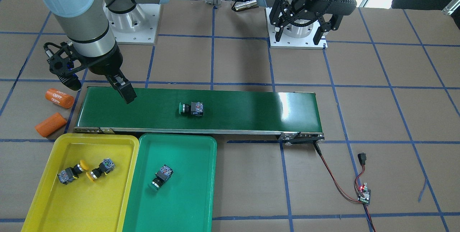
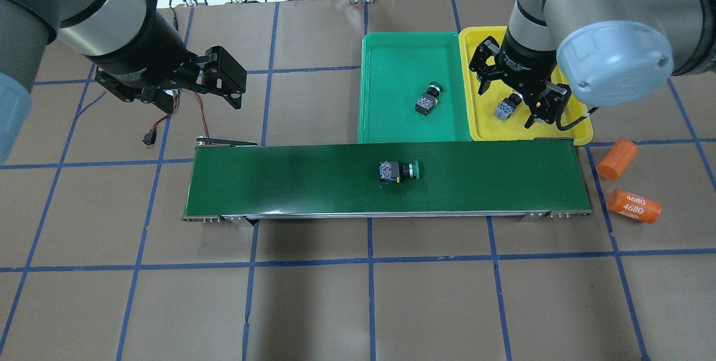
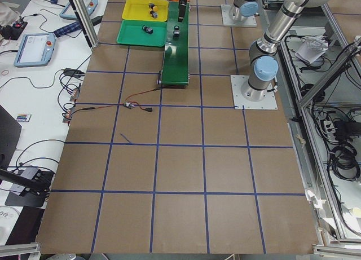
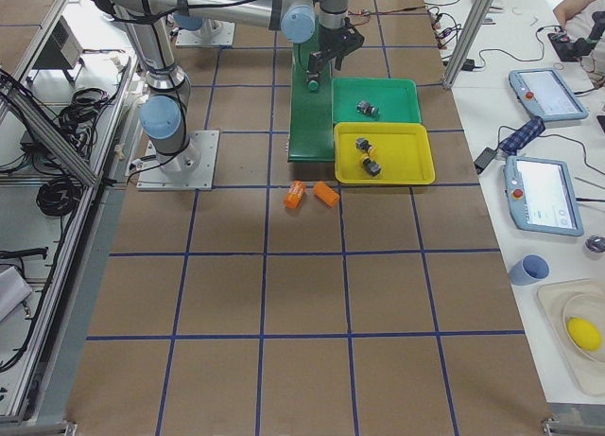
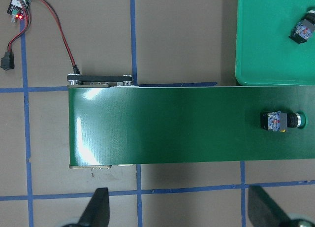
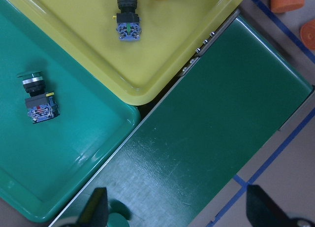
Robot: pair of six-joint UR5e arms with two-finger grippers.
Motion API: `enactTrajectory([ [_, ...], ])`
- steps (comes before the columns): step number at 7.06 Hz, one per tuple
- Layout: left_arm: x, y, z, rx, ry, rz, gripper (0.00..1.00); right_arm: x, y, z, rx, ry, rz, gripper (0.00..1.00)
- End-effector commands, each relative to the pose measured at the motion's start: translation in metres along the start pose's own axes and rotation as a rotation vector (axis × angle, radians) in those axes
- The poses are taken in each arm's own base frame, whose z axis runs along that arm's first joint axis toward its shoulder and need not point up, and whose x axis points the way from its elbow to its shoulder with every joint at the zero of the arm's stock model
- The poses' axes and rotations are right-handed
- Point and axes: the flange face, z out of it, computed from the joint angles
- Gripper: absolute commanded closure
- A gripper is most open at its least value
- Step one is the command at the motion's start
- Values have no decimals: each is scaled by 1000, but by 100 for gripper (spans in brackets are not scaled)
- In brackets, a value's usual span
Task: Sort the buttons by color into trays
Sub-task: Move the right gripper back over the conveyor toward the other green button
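One green-capped button (image 1: 191, 109) lies on its side at the middle of the conveyor belt. A second green button (image 1: 160, 177) lies in the green tray (image 1: 187, 196). In the yellow tray (image 1: 54, 199) lie two yellow buttons (image 1: 72, 172) (image 1: 100, 170). My right gripper (image 2: 510, 98) hangs open and holds nothing, above the yellow tray's belt-side edge. My left gripper (image 1: 298, 39) is open too, raised over the belt's other half, with the belt button (image 5: 280, 121) off to its side.
The dark-green conveyor belt (image 1: 251, 109) runs across the table beside both trays. Two orange cylinders (image 1: 59, 98) (image 1: 51, 124) lie past the belt's end by the yellow tray. A small controller board (image 1: 363, 194) with red and black wires sits near the opposite end.
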Motion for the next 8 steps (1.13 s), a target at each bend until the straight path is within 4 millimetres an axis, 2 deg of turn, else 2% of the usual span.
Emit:
enactTrajectory([
  [1,-1,1,0,0,0,-1,0,0,-2,6,-11,11,10,0],
  [4,0,0,-2,3,0,-1,0,2,2,19,-25,26,9,0],
  [5,0,0,-2,3,0,-1,0,0,3,20,-34,17,78,0],
  [8,0,0,-2,3,0,1,0,-8,10,49,-53,44,309,0],
])
